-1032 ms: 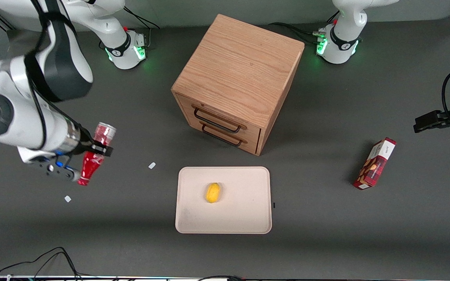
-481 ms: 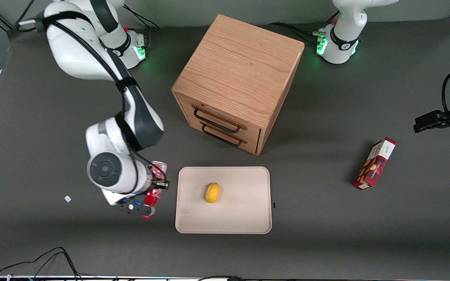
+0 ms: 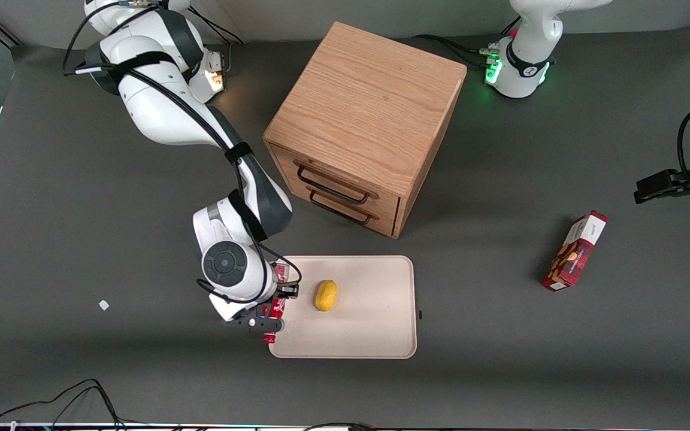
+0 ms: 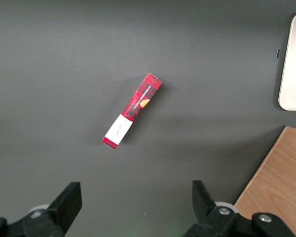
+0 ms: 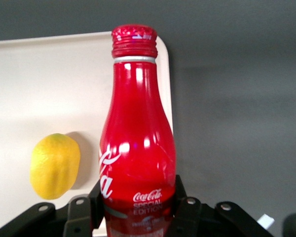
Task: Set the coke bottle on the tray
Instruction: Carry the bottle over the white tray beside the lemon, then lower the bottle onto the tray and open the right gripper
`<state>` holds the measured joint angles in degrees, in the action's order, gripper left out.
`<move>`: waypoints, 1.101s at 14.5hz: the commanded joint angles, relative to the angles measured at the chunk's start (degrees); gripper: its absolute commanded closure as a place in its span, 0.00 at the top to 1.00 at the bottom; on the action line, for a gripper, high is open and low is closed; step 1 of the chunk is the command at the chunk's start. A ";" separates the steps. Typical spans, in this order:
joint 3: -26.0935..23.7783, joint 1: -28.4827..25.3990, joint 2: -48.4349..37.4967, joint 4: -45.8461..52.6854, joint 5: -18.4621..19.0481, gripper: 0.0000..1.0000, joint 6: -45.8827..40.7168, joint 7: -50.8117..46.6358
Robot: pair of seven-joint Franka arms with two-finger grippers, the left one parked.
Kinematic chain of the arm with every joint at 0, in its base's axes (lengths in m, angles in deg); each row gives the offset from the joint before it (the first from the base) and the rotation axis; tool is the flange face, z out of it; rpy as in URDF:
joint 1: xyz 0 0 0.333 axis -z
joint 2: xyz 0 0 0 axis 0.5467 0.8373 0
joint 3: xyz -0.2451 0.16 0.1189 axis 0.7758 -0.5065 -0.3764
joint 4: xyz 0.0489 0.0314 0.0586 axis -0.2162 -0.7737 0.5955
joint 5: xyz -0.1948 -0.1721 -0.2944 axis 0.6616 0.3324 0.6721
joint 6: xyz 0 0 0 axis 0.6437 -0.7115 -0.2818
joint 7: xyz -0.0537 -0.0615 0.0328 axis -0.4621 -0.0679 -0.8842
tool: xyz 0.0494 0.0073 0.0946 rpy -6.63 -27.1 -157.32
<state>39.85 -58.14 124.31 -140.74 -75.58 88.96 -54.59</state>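
1. coke bottle [image 5: 137, 148] red, white script, red cap; pinched at its lower body between the two fingers [image 5: 181, 207] of the gripper [image 3: 277, 298]; in the front view only bits of the coke bottle [image 3: 275, 308] show past the wrist
2. bottle sits over the tray's edge on the working arm's end, its cap end over the corner nearer the front camera; whether it touches the tray surface cannot be told
3. tray [image 3: 369, 335] cream-beige, rounded corners, low rim, flat on the dark table [image 3: 81, 239]; wrist view shows the tray [image 5: 49, 79] under and beside the bottle
4. lemon [image 3: 326, 296] yellow, lying on the tray near its middle, just beside the bottle, not touching it; same lemon [image 5: 55, 165] clear in the wrist view
5. wooden drawer cabinet [image 3: 366, 129] farther from the front camera than the tray, two dark handles on its front, both drawers shut
6. red snack box [image 3: 574, 251] lies on the table toward the parked arm's end, well apart from the tray; seen also as the snack box [image 4: 132, 110] from the parked wrist
7. small white scrap [image 3: 103, 305] on the table toward the working arm's end
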 commanded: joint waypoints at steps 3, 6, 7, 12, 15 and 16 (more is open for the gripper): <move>1.03 -0.75 4.48 3.02 -0.06 0.00 2.87 5.23; 1.03 -0.66 5.97 2.84 -0.06 0.00 5.50 6.21; 1.03 -0.66 6.32 2.75 -0.06 0.00 6.03 6.21; 1.03 -0.40 7.65 2.66 -0.06 0.00 7.61 6.30; 1.03 -0.13 7.65 2.49 -0.06 0.99 8.05 5.95; 1.03 0.04 7.65 2.49 -0.15 1.00 8.14 6.04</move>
<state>40.33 -58.11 131.11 -140.54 -75.58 97.04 -49.45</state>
